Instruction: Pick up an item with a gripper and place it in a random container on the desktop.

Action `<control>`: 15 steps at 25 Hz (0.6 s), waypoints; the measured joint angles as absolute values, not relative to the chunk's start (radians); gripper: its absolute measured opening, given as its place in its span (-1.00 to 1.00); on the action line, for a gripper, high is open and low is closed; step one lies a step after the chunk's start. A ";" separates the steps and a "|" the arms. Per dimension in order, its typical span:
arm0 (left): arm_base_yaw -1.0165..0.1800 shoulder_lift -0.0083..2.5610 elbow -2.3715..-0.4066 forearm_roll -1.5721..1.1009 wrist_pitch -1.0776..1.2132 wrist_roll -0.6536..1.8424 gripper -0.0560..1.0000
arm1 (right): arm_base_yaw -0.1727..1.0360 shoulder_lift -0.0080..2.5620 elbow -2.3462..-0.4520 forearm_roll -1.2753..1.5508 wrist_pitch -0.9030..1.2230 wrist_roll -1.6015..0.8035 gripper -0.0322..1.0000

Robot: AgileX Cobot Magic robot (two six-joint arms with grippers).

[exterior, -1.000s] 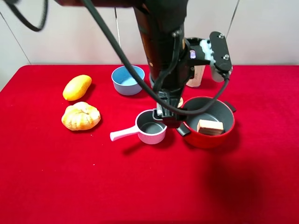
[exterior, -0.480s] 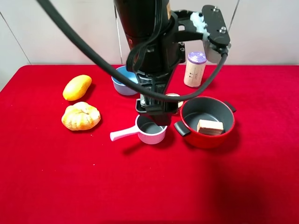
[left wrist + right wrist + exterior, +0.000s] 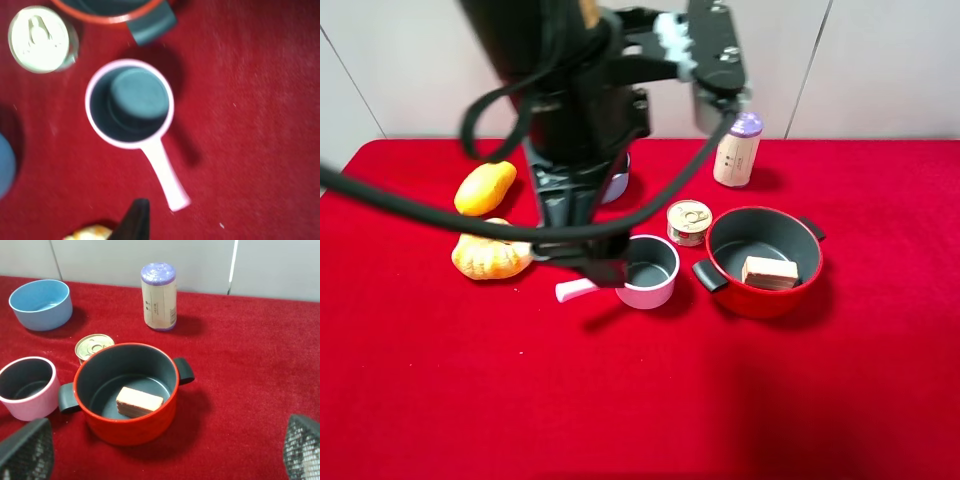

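The right gripper (image 3: pixel 162 452) is open, with its two meshy black fingers (image 3: pixel 27 449) wide apart and nothing between them. Just past them sits the big red pot (image 3: pixel 126 392) on the red counter (image 3: pixel 240 370). The little striped block (image 3: pixel 138 402) lies flat on the pot's dark floor (its tan face is up). From the high camera the block (image 3: pixel 769 271) also shows inside the pot (image 3: pixel 762 260).

Beside the pot stands the small pink saucepan (image 3: pixel 642 272), with its long handle pointing away from the pot. A small tin can (image 3: pixel 689 221) stands close behind these two.

The left gripper (image 3: pixel 592 260) hangs over the saucepan's handle. Only one dark fingertip (image 3: pixel 134 220) shows in the left wrist view, so I cannot tell if it is open or closed.

Farther back are a yellow bun (image 3: pixel 490 255), a mango (image 3: pixel 485 187), a blue bowl (image 3: pixel 41 304), and a tall tube with a purple lid (image 3: pixel 737 149).
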State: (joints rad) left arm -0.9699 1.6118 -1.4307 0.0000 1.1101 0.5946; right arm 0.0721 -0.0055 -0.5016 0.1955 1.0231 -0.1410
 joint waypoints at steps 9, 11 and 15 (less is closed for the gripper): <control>-0.921 1.484 -1.312 0.000 1.110 0.497 0.98 | 0.072 -0.005 -0.502 0.196 1.023 -0.141 0.41; -0.907 1.456 -1.287 -0.007 1.110 0.475 0.98 | 0.072 -0.005 -0.502 0.197 1.022 -0.141 0.41; -0.862 1.394 -1.211 -0.081 1.109 0.413 0.98 | 0.072 -0.005 -0.502 0.197 1.022 -0.141 0.41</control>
